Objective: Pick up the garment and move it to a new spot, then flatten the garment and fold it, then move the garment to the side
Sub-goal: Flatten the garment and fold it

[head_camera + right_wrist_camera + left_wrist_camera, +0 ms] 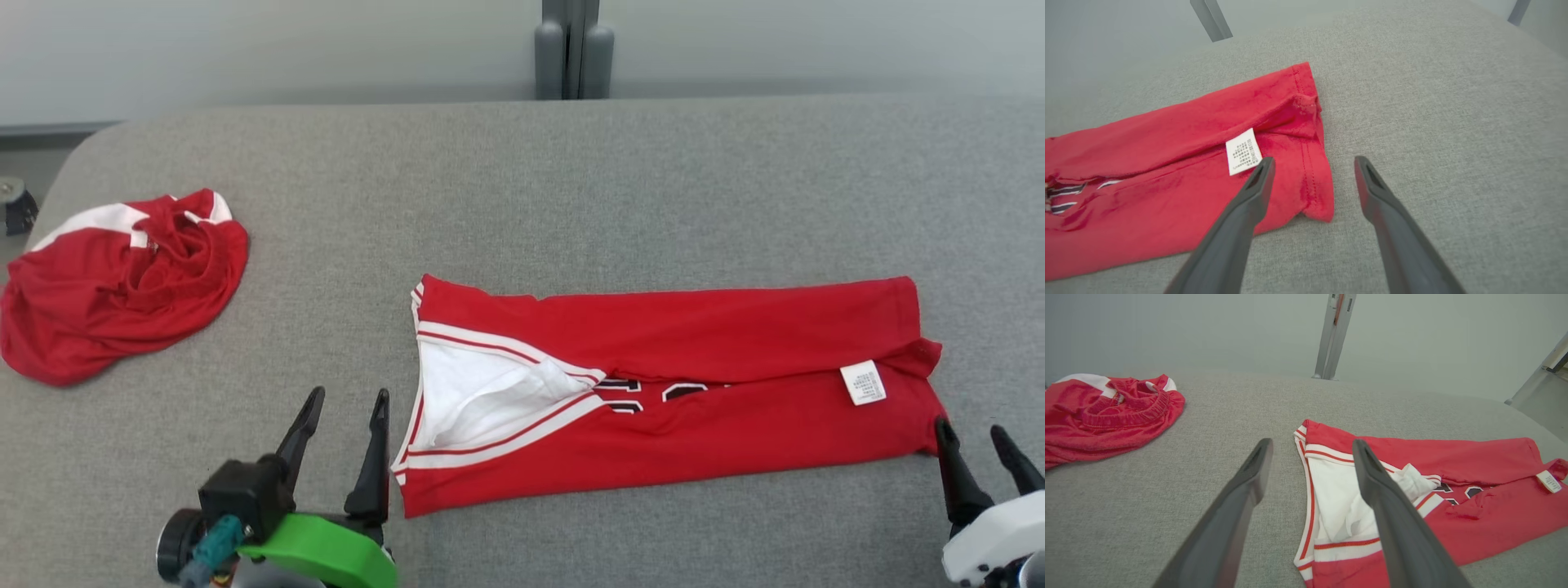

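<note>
I hold the left end effector (348,394) and right end effector (970,427) open at opposite ends of the lengthwise-folded garment (669,392), presumably ready for another fold.

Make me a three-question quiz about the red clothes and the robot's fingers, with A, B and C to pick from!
1. Where is the crumpled red garment compared with the folded jersey?
A) on top of it
B) apart from it, to the left
C) tucked under it

2. How many red garments lie on the grey surface?
A) one
B) two
C) four

3. How do the left fingers and the right fingers stand?
A) both pairs spread open, holding nothing
B) both pairs shut on the jersey
C) left pair shut on a sock

Answers:
1 B: bare grey surface shows between the two garments.
2 B: there is only the crumpled one and the jersey.
3 A: each pair shows a wide gap with no cloth pinched in it.
</note>
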